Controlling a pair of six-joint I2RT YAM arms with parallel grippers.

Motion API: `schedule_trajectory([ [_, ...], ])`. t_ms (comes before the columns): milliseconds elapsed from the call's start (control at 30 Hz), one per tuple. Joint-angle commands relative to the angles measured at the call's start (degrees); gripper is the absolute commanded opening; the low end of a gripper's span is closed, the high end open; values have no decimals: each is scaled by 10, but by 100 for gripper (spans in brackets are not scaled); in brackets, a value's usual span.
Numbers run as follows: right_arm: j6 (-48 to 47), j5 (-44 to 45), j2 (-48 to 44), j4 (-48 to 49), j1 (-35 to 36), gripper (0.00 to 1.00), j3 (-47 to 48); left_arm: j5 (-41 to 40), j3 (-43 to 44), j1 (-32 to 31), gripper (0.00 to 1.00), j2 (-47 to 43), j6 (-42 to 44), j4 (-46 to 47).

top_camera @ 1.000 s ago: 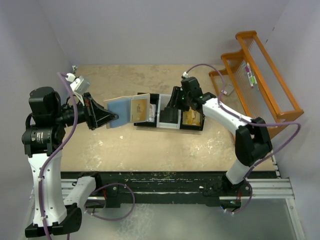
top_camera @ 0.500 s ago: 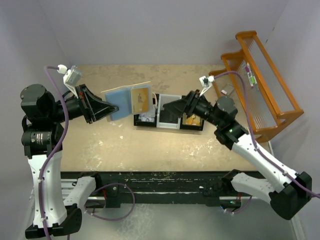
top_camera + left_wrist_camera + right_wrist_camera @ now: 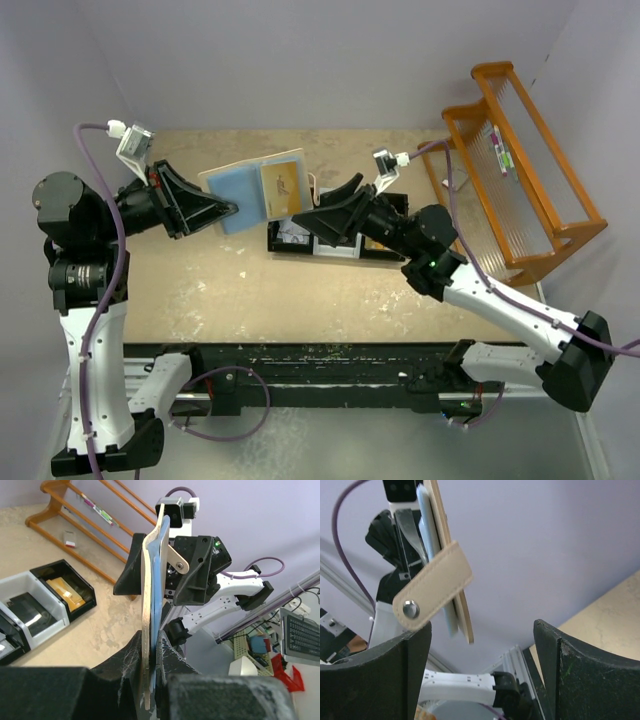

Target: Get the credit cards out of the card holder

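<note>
My left claw [image 3: 222, 211] is clamped on the card holder [image 3: 256, 190], which it holds spread open above the surface [image 3: 300, 290]. My right claw [image 3: 318, 214] gapes empty just beside it. Next I think I must pinch the credit card [image 3: 283, 188] by its edge and draw it out.

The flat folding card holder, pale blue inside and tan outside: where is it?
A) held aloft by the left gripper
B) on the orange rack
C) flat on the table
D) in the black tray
A: the left gripper pinches the card holder by its edge, above the table.
</note>
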Motion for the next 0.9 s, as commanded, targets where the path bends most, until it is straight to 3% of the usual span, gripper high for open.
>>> schedule_trajectory([
  [0, 5, 40, 18, 68, 17, 84, 49, 16, -12, 0, 0, -8, -53, 48],
  [67, 6, 44, 27, 68, 21, 79, 54, 20, -21, 0, 0, -10, -57, 50],
  [167, 9, 35, 41, 60, 22, 57, 87, 35, -35, 0, 0, -14, -58, 50],
  [200, 11, 31, 44, 59, 22, 44, 90, 39, -40, 0, 0, -16, -57, 49],
  [267, 10, 19, 46, 27, 22, 7, 103, 49, -45, 0, 5, -16, -26, 24],
  [300, 9, 11, 45, -3, 22, 0, 112, 50, -40, 0, 15, -15, 7, -6],
  [433, -80, -65, 42, -191, 20, 0, 164, 33, 11, 0, 74, 16, 225, -209],
  [533, -216, -135, 64, -395, 20, 0, 248, -3, 57, 0, 79, 32, 358, -323],
  [667, -345, -171, 107, -613, 20, 0, 344, -20, 77, 0, 83, 15, 477, -341],
  [733, -395, -179, 118, -650, 21, 0, 363, -7, 85, -1, 87, 7, 556, -382],
  [800, -410, -218, 125, -659, 22, 0, 366, 25, 78, 0, 87, 6, 657, -452],
  [867, -413, -234, 133, -653, 22, 0, 370, 22, 61, 0, 84, 6, 706, -491],
])
